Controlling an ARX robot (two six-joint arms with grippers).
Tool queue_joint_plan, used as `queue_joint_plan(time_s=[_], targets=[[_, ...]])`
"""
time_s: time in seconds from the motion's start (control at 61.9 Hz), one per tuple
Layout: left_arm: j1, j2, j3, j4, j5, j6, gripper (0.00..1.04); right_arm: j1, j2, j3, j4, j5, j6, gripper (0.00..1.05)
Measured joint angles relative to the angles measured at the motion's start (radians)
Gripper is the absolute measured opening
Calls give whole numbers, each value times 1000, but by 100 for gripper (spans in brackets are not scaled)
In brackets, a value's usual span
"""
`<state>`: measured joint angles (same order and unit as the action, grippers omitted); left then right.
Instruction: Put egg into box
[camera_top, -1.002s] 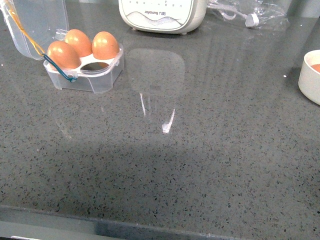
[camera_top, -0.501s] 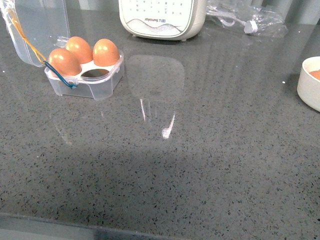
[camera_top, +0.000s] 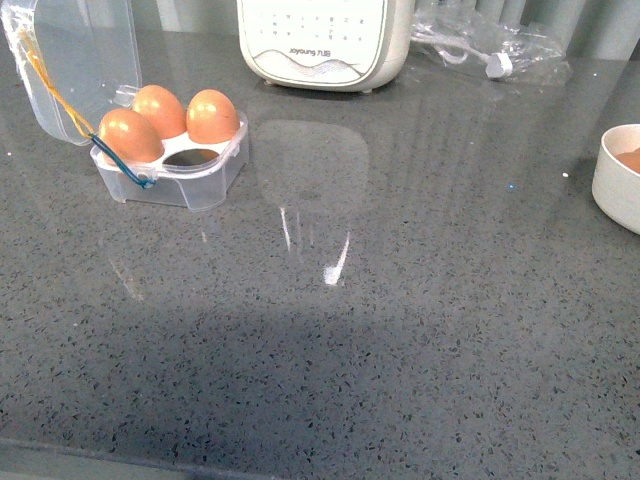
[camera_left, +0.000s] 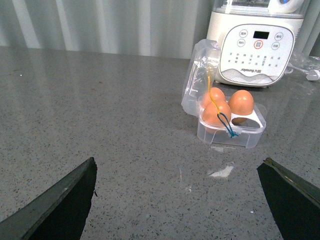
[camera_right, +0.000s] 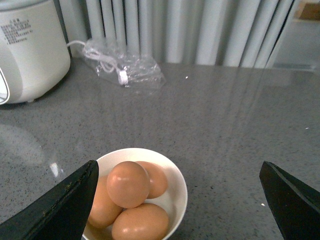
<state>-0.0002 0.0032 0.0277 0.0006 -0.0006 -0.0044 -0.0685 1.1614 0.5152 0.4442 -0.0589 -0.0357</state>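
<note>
The clear plastic box stands at the far left of the counter with its lid up. It holds three brown eggs; its front right cup is empty. It also shows in the left wrist view. A white bowl holds several brown eggs; the top egg lies highest. The bowl's rim shows at the right edge of the front view. My left gripper is open, above bare counter, short of the box. My right gripper is open above the bowl's side. Neither arm shows in the front view.
A cream soy-milk machine stands at the back centre. A clear bag with a cable lies at the back right. The grey speckled counter spreads between box and bowl; its front edge runs along the bottom.
The front view has shifted a little: the box, machine and bowl sit slightly lower in frame than a second ago. Nothing was taken hold of.
</note>
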Motion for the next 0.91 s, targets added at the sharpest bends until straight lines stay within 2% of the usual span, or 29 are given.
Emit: queue_joint_plan(time_s=[0.081,0.323,0.905], targets=[[0,0,0,0,0,0,98,17,74,57,-40,-40,15,97],[0,0,0,0,0,0,98,55,226,174,-101,-29,-6,97],[0,0,0,0,0,0,98,54,280,135,-109,-46,-57,97]])
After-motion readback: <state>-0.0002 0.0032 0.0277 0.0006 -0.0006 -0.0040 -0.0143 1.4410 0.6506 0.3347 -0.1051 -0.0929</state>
